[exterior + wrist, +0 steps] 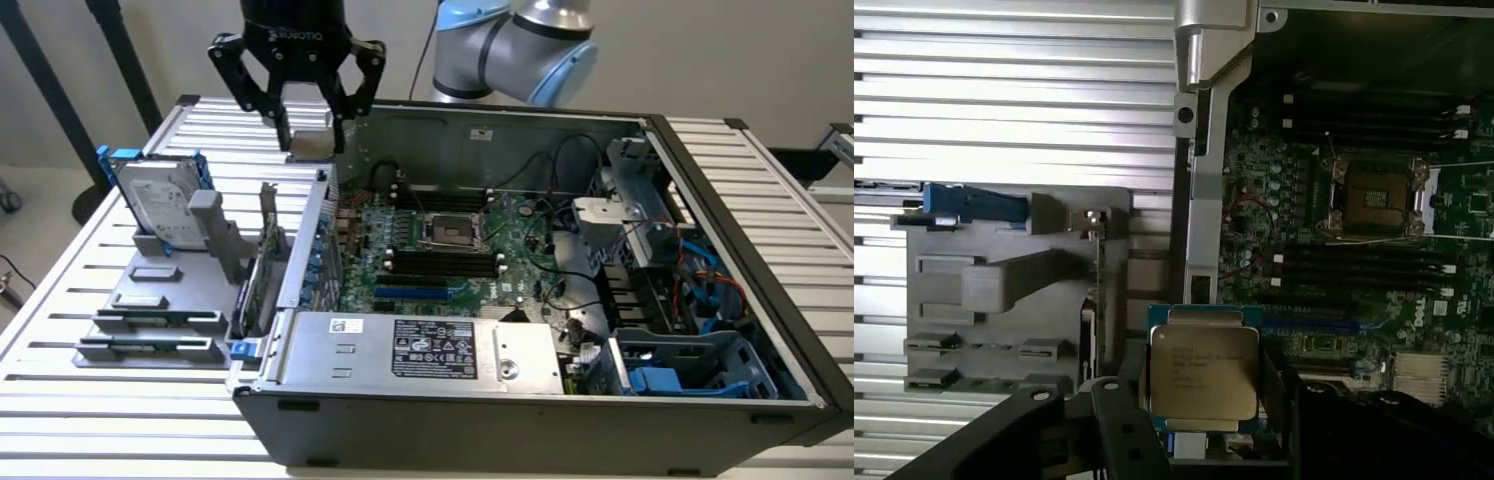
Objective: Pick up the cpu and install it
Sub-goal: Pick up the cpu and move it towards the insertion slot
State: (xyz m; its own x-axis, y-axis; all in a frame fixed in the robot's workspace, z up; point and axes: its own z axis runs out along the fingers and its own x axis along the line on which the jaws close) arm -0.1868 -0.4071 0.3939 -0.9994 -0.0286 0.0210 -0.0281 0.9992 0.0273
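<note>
Hanging in the claw (310,140), cpu (1202,372) faces wristward.

Clear air lies between gripper (312,140) and socket (447,233); cables (539,222) crowd beside it.

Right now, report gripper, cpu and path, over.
Gripper shut on the cpu, held in the air. Over the edge of the case, short of the motherboard socket. Socket uncovered, nothing seen over it.

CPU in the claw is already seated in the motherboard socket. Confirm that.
Not seated. The cpu is in the claw, but held up near the computer case wall; the wrist view shows the motherboard socket empty.
</note>
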